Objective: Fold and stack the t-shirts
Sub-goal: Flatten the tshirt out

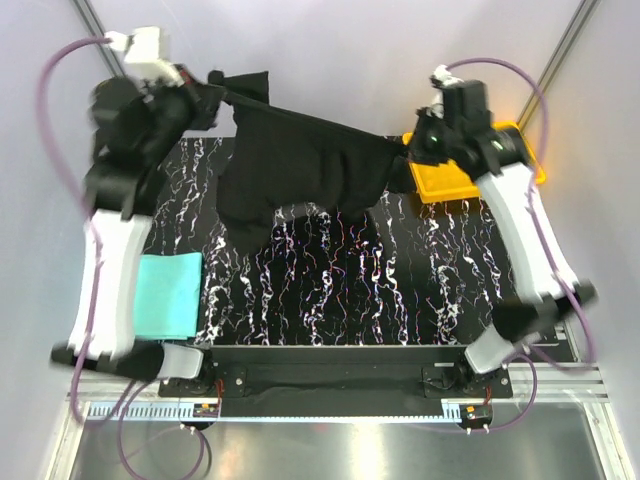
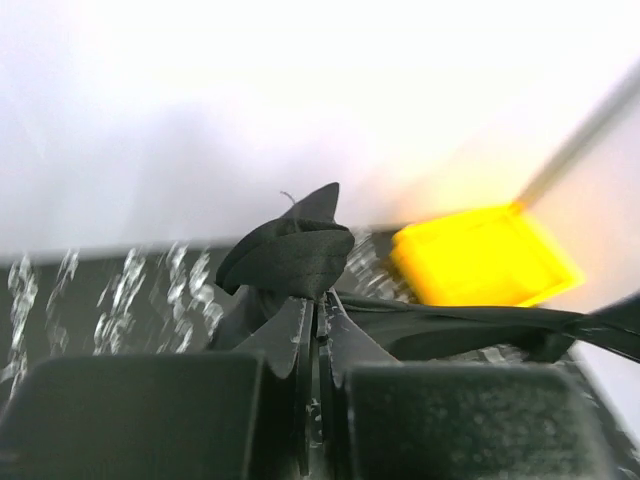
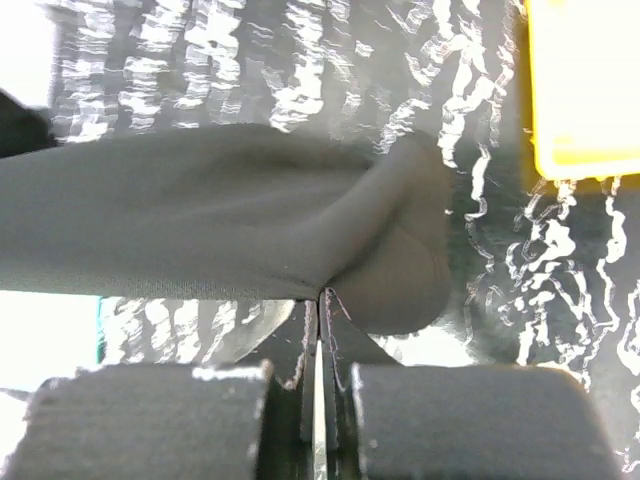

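Observation:
The black t-shirt (image 1: 300, 170) hangs stretched in the air between my two grippers, above the far part of the table. My left gripper (image 1: 212, 98) is shut on its left end, which bunches above the jaws in the left wrist view (image 2: 290, 255). My right gripper (image 1: 408, 150) is shut on its right edge, seen as a taut sheet in the right wrist view (image 3: 230, 215). The teal t-shirt (image 1: 168, 295) lies folded flat at the table's near left, beside the left arm.
A yellow plastic tray (image 1: 450, 180) sits at the far right, under the right wrist; it also shows in the left wrist view (image 2: 485, 255) and the right wrist view (image 3: 585, 90). The black marbled mat (image 1: 400, 290) covers the table.

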`<state>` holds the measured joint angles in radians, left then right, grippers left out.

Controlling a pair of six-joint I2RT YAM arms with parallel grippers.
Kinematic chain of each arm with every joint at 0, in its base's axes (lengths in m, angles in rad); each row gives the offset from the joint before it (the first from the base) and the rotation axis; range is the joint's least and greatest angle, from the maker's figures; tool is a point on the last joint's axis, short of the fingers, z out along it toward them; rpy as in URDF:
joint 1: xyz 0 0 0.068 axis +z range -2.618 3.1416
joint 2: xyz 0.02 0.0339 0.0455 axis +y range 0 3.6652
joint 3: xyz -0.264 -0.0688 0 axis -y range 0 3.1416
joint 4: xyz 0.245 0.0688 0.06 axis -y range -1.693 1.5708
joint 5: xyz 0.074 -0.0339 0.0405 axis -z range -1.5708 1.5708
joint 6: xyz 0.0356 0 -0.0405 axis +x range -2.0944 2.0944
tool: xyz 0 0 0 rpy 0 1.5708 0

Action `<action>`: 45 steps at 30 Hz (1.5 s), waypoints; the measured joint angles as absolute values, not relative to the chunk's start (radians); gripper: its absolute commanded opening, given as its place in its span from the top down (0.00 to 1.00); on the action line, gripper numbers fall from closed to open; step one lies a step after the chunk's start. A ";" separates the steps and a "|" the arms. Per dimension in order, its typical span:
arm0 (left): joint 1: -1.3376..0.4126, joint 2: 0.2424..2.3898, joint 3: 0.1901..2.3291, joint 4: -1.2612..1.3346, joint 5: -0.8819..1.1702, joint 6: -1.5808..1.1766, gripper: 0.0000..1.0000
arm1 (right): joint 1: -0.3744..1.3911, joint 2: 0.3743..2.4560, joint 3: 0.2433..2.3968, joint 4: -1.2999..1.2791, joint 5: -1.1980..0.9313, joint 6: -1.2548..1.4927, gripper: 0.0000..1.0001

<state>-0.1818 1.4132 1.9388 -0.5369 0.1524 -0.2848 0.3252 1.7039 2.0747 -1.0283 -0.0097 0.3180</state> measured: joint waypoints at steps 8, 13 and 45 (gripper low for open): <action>-0.244 1.050 1.886 -0.531 0.252 -0.264 1.00 | 0.337 1.163 1.805 -0.979 -0.164 0.321 1.00; -0.323 0.976 1.903 -0.548 0.249 -0.229 1.00 | 0.337 0.997 1.790 -1.002 -0.224 0.351 1.00; -0.229 2.080 2.047 -0.569 -0.220 -0.012 0.41 | 0.287 2.406 2.506 -1.190 0.154 0.255 0.52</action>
